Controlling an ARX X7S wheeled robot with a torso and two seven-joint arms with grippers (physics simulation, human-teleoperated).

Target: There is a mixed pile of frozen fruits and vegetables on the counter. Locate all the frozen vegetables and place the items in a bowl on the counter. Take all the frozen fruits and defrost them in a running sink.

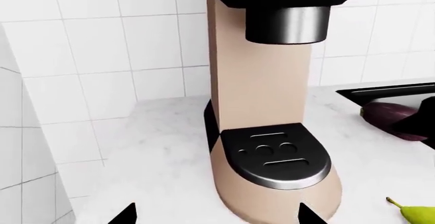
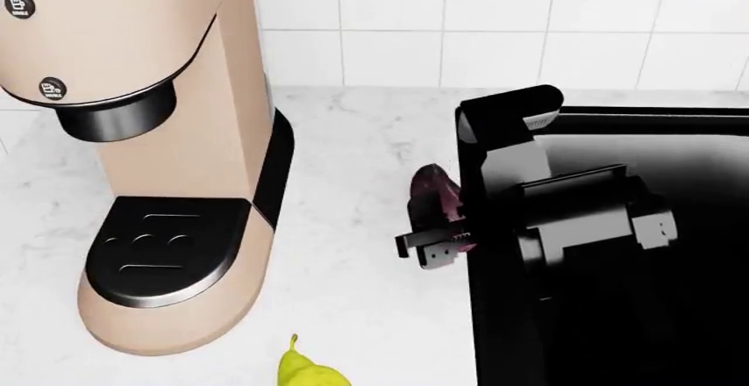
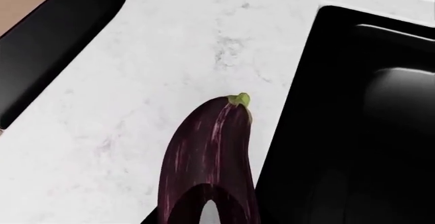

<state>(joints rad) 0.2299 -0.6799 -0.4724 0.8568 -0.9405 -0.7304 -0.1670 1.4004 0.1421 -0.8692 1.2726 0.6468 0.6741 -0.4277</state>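
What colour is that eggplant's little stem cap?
Yellow-green, on the glossy purple eggplant; clearest in the right wrist view.

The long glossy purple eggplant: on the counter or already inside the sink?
On the counter. The long glossy purple eggplant lies flat on the white marble counter, alongside the black sink edge, outside the basin.

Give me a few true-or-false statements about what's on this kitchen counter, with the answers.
1. The eggplant lies on the counter right beside the sink. True.
2. The pear sits inside the sink. False: it lies on the counter, near the coffee machine.
3. The right gripper is at the eggplant. True.
4. The coffee machine is bright blue. False: it is tan with black parts.
5. The wall behind is tiled white. True.
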